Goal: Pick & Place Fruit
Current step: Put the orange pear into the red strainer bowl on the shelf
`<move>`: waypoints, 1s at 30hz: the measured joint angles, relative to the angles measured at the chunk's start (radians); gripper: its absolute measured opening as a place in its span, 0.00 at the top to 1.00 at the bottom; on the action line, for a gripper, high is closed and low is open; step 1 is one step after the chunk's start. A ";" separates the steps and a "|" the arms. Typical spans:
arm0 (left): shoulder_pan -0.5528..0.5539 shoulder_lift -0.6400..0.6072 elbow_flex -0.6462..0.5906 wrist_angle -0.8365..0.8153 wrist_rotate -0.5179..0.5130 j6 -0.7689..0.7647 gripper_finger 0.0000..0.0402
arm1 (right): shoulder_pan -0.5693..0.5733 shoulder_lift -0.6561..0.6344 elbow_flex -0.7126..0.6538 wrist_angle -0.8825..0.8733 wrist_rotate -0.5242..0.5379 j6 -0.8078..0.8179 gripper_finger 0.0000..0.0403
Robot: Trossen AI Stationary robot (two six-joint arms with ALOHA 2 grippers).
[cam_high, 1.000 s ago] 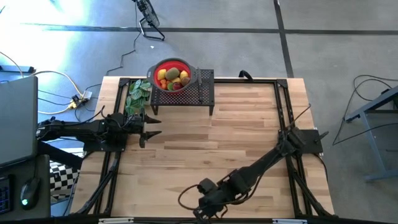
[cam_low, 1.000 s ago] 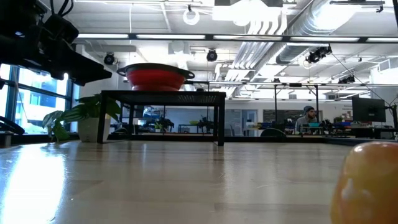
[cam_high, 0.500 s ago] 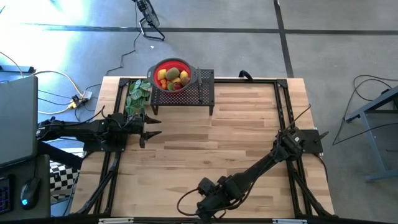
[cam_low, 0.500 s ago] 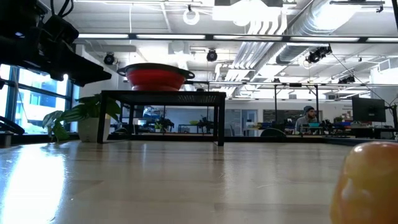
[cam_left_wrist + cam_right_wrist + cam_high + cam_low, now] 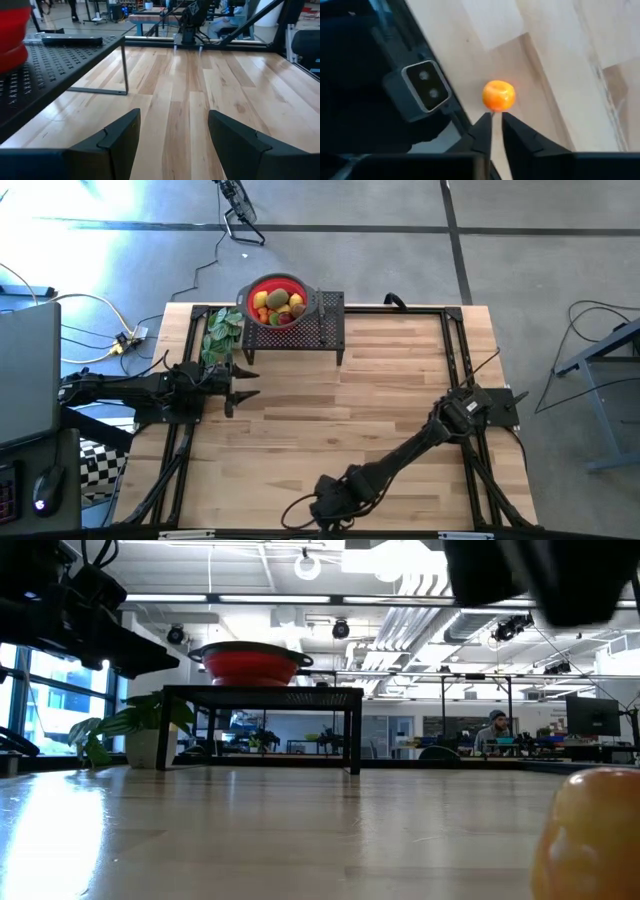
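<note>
One orange toy fruit (image 5: 498, 95) lies on the wood at the table's near edge, right beside the low camera (image 5: 422, 90); it looms large in the low view (image 5: 590, 835). My right gripper (image 5: 496, 119) hangs above it, pointing down, its fingers shut to a narrow slit, with the fruit just past their tips. In the high view the right gripper (image 5: 322, 518) hides that fruit. Several more fruits fill a red bowl (image 5: 277, 301) on a black perforated stand (image 5: 325, 320). My left gripper (image 5: 240, 387) waits open at the table's left.
A green leafy bunch (image 5: 222, 335) sits left of the stand, close to the left gripper. The stand's legs (image 5: 124, 65) rise ahead of the left fingers. Black frame rails (image 5: 455, 360) run along the table's sides. Bare wood (image 5: 380, 400) spans the middle.
My right arm has come lower and its gripper has turned. Its gripper has come into the top of the low view, above the orange fruit. The fruit itself has stayed put.
</note>
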 joint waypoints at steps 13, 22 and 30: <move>0.000 0.000 -0.001 -0.030 -0.044 0.000 0.43 | 0.007 0.006 0.000 0.002 0.068 0.012 0.37; 0.000 0.000 -0.001 -0.029 -0.046 0.000 0.43 | 0.030 0.014 0.001 -0.012 0.152 0.036 0.32; 0.000 0.000 -0.001 -0.029 -0.052 0.000 0.43 | 0.035 0.053 0.000 -0.011 0.143 0.085 0.33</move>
